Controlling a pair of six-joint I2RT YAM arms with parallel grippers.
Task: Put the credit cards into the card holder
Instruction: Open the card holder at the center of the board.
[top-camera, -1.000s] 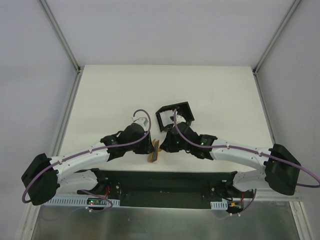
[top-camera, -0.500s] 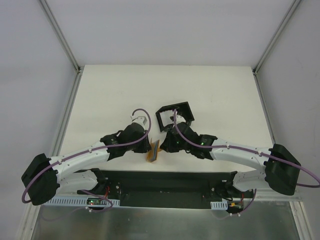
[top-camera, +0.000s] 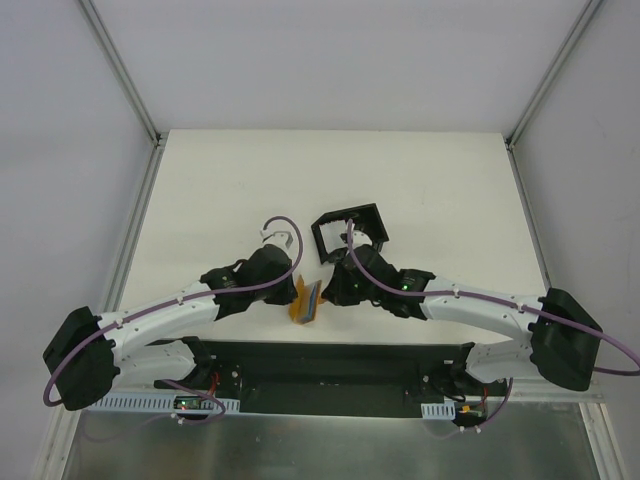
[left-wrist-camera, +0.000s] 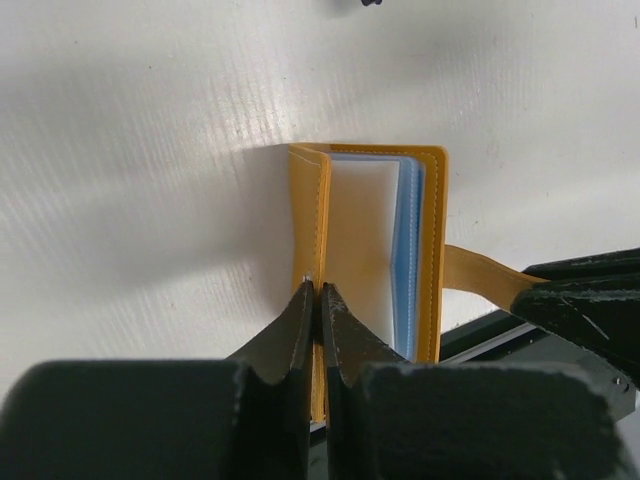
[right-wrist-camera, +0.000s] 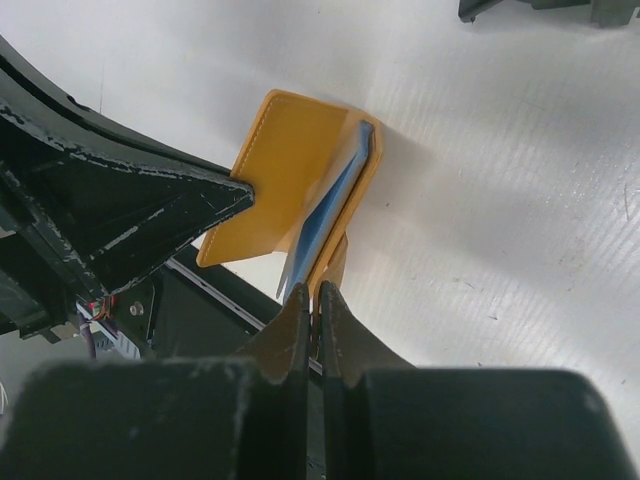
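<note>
Card holder (top-camera: 345, 214) beyond right tool (right-wrist-camera: 315, 298) — it, left tool (left-wrist-camera: 318, 288) pinching wallet (right-wrist-camera: 285, 160)

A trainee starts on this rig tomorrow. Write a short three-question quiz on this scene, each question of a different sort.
1. True or false: the left end effector is closed on one cover of the yellow wallet.
2. Multiple choice: what shows between the wallet's spread covers? A) white and blue card sleeves. B) loose coins. C) a key ring.
3. Fill in: seen from the arm bases, the black card holder stands ____ away than the wallet.

Key: 1 true; 2 A; 3 farther.
</note>
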